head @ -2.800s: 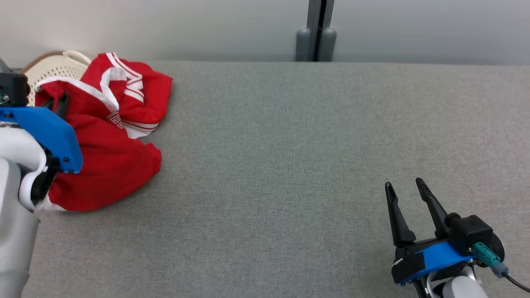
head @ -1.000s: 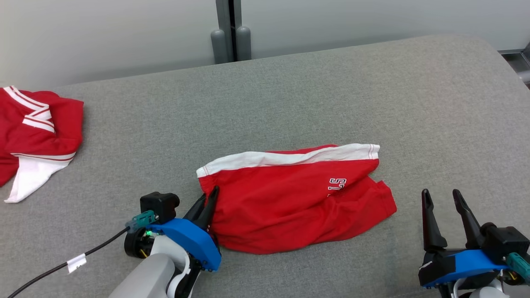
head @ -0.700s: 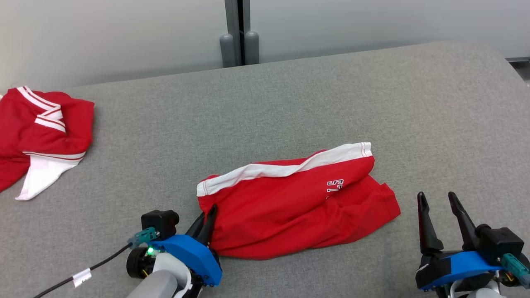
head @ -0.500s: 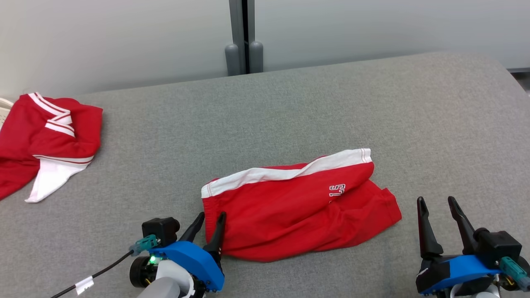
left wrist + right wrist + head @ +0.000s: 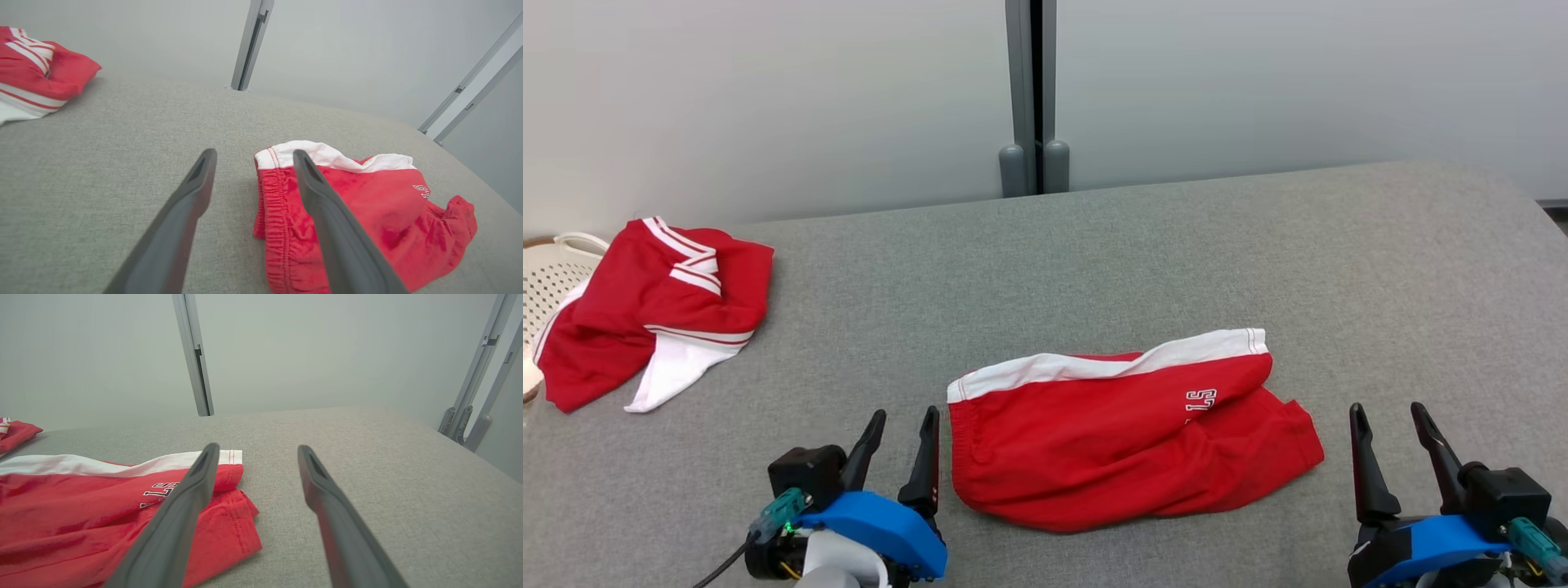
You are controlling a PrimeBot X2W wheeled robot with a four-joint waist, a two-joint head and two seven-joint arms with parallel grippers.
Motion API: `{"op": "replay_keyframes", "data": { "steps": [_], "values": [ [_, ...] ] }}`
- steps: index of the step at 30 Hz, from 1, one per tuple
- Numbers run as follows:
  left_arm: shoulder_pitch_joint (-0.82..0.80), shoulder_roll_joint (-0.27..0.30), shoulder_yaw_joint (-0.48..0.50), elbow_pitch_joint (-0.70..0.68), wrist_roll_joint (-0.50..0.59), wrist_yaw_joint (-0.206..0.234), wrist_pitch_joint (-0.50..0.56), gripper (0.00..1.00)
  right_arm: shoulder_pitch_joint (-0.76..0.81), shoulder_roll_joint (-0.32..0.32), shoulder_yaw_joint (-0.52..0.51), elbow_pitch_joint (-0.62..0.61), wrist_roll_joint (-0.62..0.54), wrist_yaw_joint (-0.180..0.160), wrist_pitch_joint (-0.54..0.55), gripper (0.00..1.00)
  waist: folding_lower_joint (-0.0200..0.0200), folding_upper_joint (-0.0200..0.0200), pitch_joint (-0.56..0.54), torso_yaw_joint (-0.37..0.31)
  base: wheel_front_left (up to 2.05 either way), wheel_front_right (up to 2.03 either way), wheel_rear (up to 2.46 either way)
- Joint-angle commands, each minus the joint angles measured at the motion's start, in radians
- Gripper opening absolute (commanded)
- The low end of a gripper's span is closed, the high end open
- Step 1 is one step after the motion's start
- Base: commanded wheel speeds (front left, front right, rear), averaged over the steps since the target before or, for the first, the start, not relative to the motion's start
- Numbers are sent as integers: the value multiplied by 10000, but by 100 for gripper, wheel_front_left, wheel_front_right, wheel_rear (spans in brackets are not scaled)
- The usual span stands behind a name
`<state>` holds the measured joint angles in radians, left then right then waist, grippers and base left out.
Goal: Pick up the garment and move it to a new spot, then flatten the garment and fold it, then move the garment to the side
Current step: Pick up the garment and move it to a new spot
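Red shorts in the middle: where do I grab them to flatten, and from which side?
Probably the ends of the white band on the red shorts: left gripper from the left at the gathered corner, right gripper from the right. That edge lies wavy; the lower right is rumpled.

Red shorts [image 5: 1127,437] with a white waistband lie rumpled, lengthwise across the grey surface [image 5: 1094,253].

ok so red fabric shorts [image 5: 1111,457] with a white waistband (white outlined lettering too), grey woven cloth surface [image 5: 1176,245], red white-striped jersey [image 5: 613,318]
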<state>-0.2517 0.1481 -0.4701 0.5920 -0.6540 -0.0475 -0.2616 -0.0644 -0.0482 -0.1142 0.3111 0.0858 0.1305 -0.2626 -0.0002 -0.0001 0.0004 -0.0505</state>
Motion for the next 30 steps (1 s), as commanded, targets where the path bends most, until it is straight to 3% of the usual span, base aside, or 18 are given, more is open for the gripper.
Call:
{"op": "replay_keyframes", "data": {
  "steps": [1, 12, 30],
  "values": [
    [231, -53, 181, -167, 187, 117, -48, 100, 55, -40, -34, 18, -84, 5, -35, 100, 2, 1, -33, 21, 0, 0, 0],
    [1289, -326, 1431, -1236, 1653, 543, -49, 100, -162, -40, -90, -22, -227, 5, -35, 100, 2, 1, -150, 422, 0, 0, 0],
    [1515, -675, 2188, -1047, 2657, 108, -50, 100, -47, -42, 226, 153, 55, 5, -35, 100, 2, 1, -206, 705, 0, 0, 0]
  ]
}}
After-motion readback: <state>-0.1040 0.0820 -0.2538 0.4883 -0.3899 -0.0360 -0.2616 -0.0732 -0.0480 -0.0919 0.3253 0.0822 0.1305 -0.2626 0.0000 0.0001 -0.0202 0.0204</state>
